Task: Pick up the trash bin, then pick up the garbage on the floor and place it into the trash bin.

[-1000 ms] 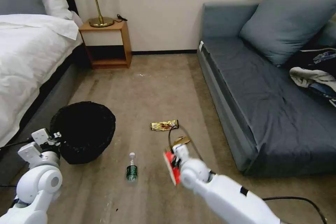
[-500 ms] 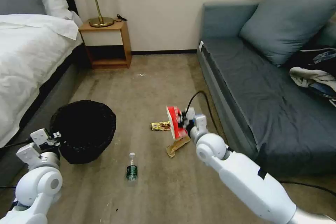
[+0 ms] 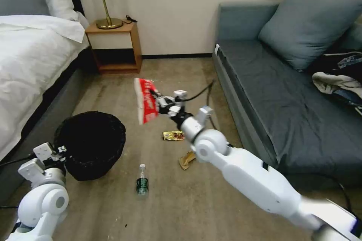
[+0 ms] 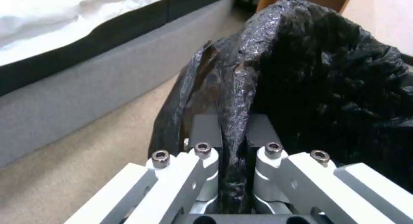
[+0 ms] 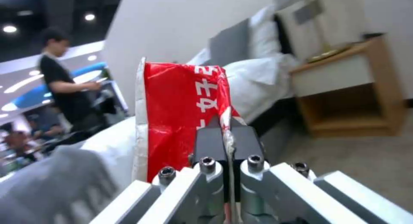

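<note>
Right gripper holds the red-and-white wrapper in the air; left gripper holds the trash bin at its rim.

Head view: the right gripper (image 3: 163, 104) is raised above the floor, jaws closed on the red-and-white wrapper (image 3: 146, 100), which hangs beyond the bin's far right side; the left gripper (image 3: 56, 153) is at the near left rim of the trash bin (image 3: 89, 143), which is beside the bed (image 3: 30, 60); the small bottle (image 3: 142, 181), the brown paper (image 3: 186, 159) and the gold snack wrapper (image 3: 173, 135) lie on the floor (image 3: 162, 203) between bin and sofa (image 3: 286, 109).
Left wrist view: both fingers (image 4: 206, 131) are pressed together on a fold of the bin's black bag (image 4: 309, 69).
Right wrist view: the fingers (image 5: 210, 140) are clamped tight on the wrapper's lower edge (image 5: 180, 107); a nightstand (image 5: 348, 88) stands behind.
</note>
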Robot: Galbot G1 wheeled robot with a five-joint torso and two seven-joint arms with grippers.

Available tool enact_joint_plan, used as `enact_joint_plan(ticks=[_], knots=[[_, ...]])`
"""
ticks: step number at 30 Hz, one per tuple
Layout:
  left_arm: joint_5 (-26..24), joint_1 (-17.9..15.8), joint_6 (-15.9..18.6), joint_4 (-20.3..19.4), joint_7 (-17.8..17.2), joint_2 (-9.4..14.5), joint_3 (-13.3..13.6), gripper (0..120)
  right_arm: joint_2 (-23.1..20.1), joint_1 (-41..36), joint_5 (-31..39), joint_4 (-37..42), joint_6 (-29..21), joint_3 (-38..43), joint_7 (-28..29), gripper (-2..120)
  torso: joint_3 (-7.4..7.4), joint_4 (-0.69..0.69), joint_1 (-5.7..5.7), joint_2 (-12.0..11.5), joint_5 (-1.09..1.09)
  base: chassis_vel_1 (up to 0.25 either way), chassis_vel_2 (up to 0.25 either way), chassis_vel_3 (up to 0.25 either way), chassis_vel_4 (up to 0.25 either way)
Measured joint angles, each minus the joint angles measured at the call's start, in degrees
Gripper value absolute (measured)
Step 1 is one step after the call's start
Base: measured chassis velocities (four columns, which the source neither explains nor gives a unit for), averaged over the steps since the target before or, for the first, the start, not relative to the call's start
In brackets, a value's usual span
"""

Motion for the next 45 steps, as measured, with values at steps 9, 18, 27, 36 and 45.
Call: enact_joint_plan(ticks=[9, 18, 27, 36, 45], knots=[[0.77, 0.11, 0.12, -0.13, 0.2, -1.28, 0.55, 7, 6.16, 4.78, 0.17, -4.53, -0.81, -8.39, -1.35, 0, 0.0, -0.02, 0.0, 0.0, 0.0, 0.0, 0.0, 0.0, 0.0], [1.45, -0.04, 0.29, -0.13, 0.39, -2.03, 1.14, 7, 15.22, 8.02, -2.51, -15.03, 0.23, -13.26, -3.75, 0, 0.0, -0.01, 0.0, 0.0, 0.0, 0.0, 0.0, 0.0, 0.0], [1.83, 0.09, 0.37, -0.36, 0.6, -2.61, 1.24, 7, 20.38, 10.14, -4.27, -25.12, 1.72, -14.16, -7.59, 0, 0.0, -0.01, 0.0, 0.01, 0.0, 0.0, 0.0, 0.0, 0.0], [1.78, 0.12, 0.79, -0.99, 0.64, -2.63, 1.22, 7, 21.73, 8.47, -9.93, -35.0, 4.87, -14.57, -11.08, 0, 0.0, -0.02, 0.0, 0.0, 0.0, 0.0, 0.0, 0.0, 0.0], [1.8, 0.45, 0.85, -1.62, 0.55, -3.06, 1.14, 7, 21.62, 7.4, -11.9, -37.81, 5.43, -14.54, -12.02, 0, 0.0, -0.02, 0.0, 0.01, 0.01, 0.0, 0.0, 0.0, 0.0]])
